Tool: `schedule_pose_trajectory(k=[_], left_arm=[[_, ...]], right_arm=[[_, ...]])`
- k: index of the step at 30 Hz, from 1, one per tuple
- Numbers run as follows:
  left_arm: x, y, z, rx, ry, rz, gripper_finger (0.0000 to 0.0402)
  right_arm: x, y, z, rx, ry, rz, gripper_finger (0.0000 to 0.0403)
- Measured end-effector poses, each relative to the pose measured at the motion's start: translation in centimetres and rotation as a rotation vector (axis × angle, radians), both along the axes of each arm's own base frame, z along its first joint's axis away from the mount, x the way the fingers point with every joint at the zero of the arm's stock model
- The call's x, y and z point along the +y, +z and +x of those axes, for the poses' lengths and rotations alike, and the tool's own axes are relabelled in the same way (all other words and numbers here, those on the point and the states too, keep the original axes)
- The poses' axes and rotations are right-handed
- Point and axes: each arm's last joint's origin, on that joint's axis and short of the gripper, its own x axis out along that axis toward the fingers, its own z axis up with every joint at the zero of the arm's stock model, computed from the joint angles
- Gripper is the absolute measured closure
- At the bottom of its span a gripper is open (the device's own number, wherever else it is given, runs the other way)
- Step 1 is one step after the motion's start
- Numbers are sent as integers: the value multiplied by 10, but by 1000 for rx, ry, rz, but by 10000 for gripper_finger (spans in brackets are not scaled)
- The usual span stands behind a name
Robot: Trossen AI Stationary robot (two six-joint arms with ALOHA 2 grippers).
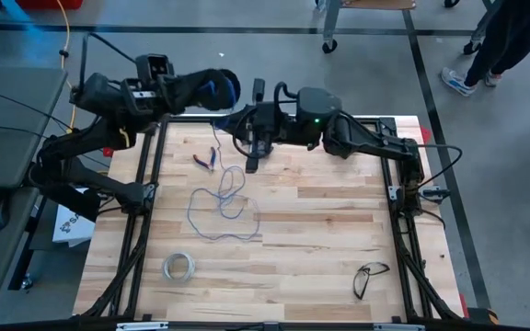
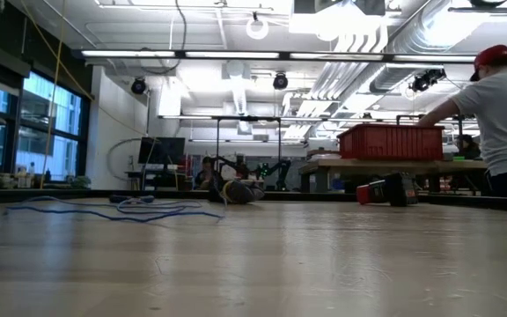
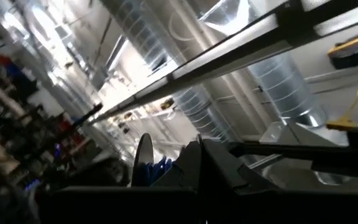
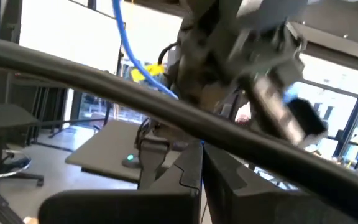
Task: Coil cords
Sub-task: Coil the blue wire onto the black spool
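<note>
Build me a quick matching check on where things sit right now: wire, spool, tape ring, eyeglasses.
Things:
1. wire
2. spool
3. tape ring
4. eyeglasses

Places, by the high view:
A. flat on the table, lower right
B. raised off the table, at the left pincer
C. loose loops on the table, left of centre
D. flat on the table, lower left

Pairs: 1-C, 2-B, 3-D, 4-A

Spool [image 1: 225,87] half hidden behind left hand [image 1: 212,92]; person [image 2: 505,114] cut off at edge.
</note>
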Motion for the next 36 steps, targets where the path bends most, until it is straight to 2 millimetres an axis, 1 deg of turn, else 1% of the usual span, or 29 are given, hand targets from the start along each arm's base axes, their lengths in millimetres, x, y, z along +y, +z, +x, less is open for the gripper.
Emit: schedule_pose_trajectory(k=[4,9,14,27,32,36], left_arm=[[-6,-5,4,58,0,-26,401],[-6,-6,5,72,16,-49,401],[-10,-8,7,97,-16,-76,401],[-32,-14,15,145,-112,-152,401],[-43,-13,12,153,-160,-146,401],[-47,-15,5,212,-175,-152,401]], right_arm=[[3,2,0,-23,17,-1,403],[8,4,-1,-44,29,-14,403],[7,8,-2,-85,25,-23,403],[-6,9,-2,-99,-18,-30,403],[-18,11,-4,-101,-58,-69,403],[-31,13,-8,-95,-87,-74,403]])
